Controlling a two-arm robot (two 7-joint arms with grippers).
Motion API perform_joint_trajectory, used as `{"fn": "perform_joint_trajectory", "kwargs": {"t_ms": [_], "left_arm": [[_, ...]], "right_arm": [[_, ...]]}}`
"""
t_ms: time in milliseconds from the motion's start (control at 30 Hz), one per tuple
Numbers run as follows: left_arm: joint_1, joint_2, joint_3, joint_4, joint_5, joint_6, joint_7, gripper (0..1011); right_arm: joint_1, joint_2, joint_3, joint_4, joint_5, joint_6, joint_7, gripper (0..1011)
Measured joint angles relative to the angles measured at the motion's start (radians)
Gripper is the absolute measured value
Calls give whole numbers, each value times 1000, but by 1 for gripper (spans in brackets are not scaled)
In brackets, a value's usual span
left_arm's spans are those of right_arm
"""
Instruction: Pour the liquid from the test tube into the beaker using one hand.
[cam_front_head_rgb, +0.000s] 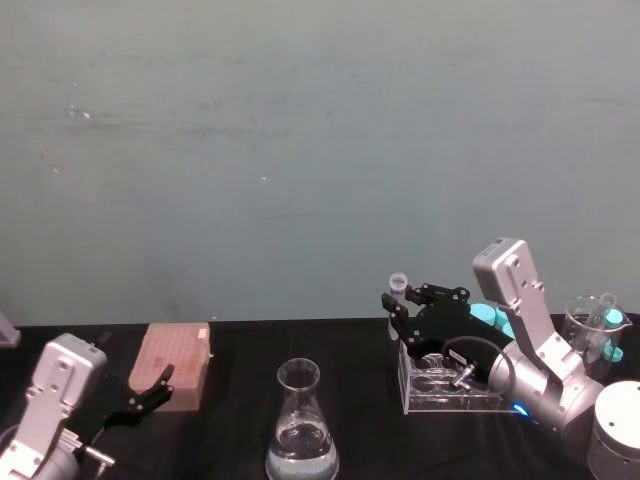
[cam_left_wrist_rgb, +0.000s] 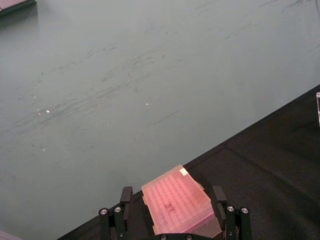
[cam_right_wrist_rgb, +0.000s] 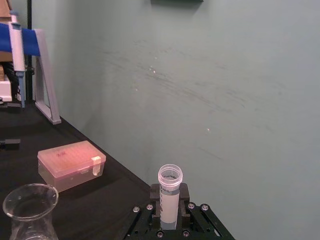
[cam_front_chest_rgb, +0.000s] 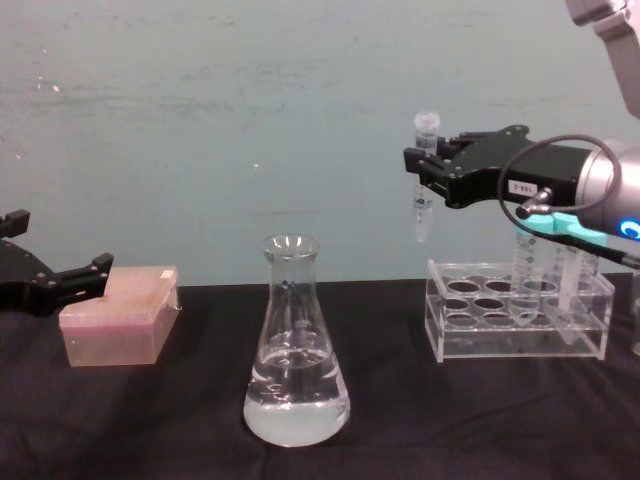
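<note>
Grips test tube (cam_front_chest_rgb: 424, 208) upright between closed fingers of right gripper (cam_front_chest_rgb: 420, 166), above the rack (cam_front_chest_rgb: 515, 335), well right of the beaker (cam_front_chest_rgb: 296, 350). Rests left gripper (cam_front_head_rgb: 148, 392), fingers apart, by pink box (cam_front_head_rgb: 175, 362).

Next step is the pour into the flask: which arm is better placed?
Right. The right pincer grips the tube upright, clear of the rack, right of the flask; the left pincer sits open and empty near the pink box.

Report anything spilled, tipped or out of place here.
Nothing stands out. The right gripper holds the test tube upright near the rack; the beaker stands upright with clear liquid inside, no puddle visible on the black cloth. The left gripper sits open by the pink box.
</note>
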Motion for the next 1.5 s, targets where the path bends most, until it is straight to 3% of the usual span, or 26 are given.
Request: {"fn": "perform_joint_trajectory", "kwargs": {"t_ms": [633, 1500], "left_arm": [[0, 0, 0, 0, 0, 0, 0, 1000], [0, 0, 0, 0, 0, 0, 0, 1000]], "right_arm": [[18, -14, -32, 3, -58, -4, -16, 209], [39, -24, -45, 24, -190, -65, -68, 209]]}}
